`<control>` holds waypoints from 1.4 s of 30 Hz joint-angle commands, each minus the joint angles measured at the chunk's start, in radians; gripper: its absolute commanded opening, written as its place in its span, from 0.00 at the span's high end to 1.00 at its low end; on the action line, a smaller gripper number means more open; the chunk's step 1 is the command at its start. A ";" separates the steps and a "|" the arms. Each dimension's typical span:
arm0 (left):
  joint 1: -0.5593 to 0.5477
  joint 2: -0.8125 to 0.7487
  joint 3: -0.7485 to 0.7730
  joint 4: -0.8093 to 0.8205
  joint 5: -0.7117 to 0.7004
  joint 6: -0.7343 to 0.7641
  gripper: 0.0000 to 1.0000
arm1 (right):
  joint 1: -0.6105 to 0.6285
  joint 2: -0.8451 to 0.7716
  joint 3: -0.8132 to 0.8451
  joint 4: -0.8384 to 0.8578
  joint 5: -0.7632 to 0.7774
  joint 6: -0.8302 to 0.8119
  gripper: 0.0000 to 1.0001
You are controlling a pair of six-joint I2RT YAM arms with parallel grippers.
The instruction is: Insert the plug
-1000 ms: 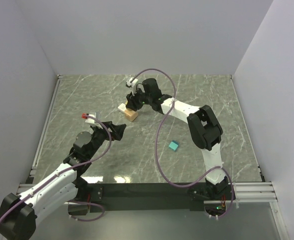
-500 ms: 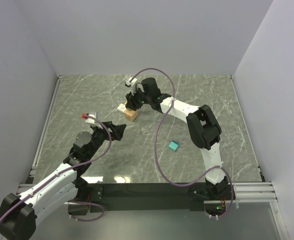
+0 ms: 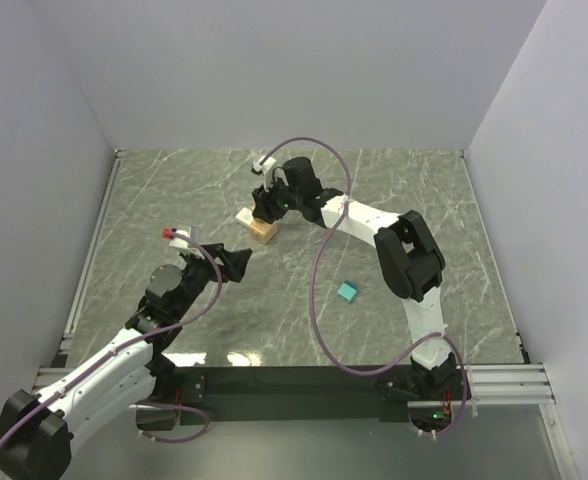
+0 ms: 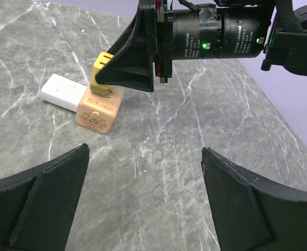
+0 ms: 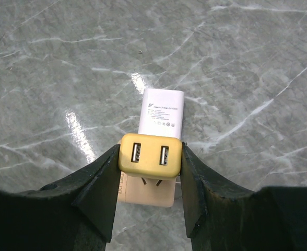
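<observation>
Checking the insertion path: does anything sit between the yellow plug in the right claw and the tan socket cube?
Nothing visible does. The yellow two-port plug, clamped in the right claw, sits directly over the tan socket cube; the white rectangular charger lies beside the cube, off the path.

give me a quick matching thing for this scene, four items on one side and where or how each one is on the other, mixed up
Column 1
1. yellow plug
2. white charger
3. teal block
4. left claw

Column 2
a. open, holding nothing
b. lying flat right beside the tan cube
c. pinched in the right claw
d. on its own, away from the other things

Pairs: 1-c, 2-b, 3-d, 4-a
</observation>
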 commanded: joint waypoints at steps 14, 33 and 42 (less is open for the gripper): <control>0.004 0.019 -0.002 0.038 0.024 -0.005 0.06 | 0.074 -0.195 -0.332 0.067 0.211 0.190 1.00; 0.006 0.016 -0.002 0.029 0.007 -0.007 0.06 | 0.172 -0.310 -0.670 0.360 0.438 0.247 1.00; 0.006 0.010 -0.002 0.018 -0.002 -0.002 0.06 | 0.211 -0.301 -0.730 0.392 0.513 0.243 1.00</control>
